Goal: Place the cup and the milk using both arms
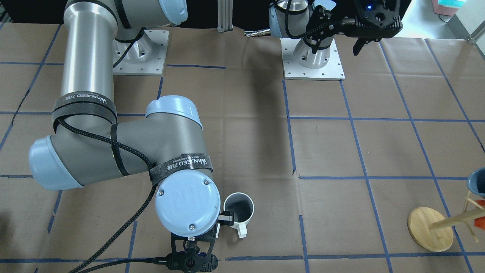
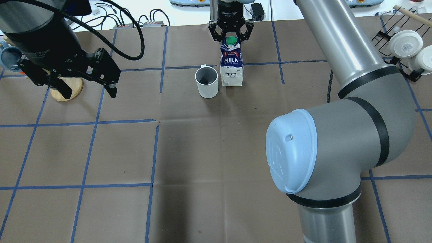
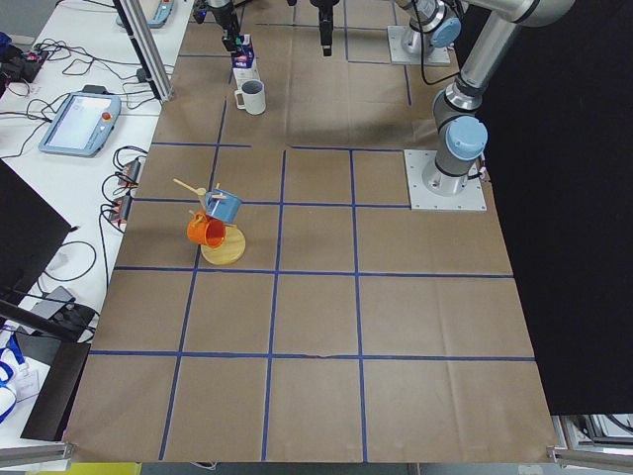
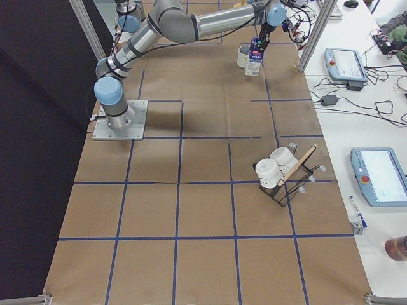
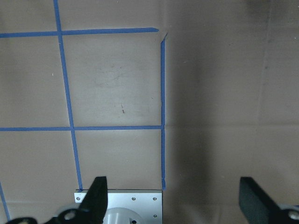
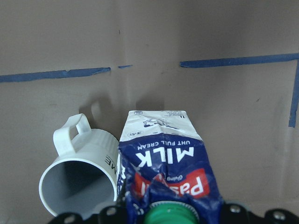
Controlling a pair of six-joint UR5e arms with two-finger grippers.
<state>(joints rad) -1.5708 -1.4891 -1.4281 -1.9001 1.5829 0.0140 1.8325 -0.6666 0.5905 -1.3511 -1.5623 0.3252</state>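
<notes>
The white cup (image 2: 206, 82) stands upright on the brown table, its handle turned away from the robot. The milk (image 2: 231, 65) stands upright right beside it, on the robot's right. My right gripper (image 2: 231, 37) reaches straight down over the carton's top and looks shut on its upper sides. In the right wrist view the green cap (image 6: 169, 216) sits between the jaws and the cup (image 6: 81, 179) is just to the left. In the front-facing view the right wrist hides the milk, and one finger (image 1: 226, 220) shows beside the cup (image 1: 238, 212). My left gripper (image 2: 88, 91) hangs open and empty, high over the table's left side.
A wooden mug stand (image 2: 65, 89) with a blue and an orange mug (image 3: 206, 230) is at the far left. A wire rack with white cups (image 2: 405, 44) stands at the far right. The right arm's elbow (image 2: 330, 148) hangs over the near right of the table.
</notes>
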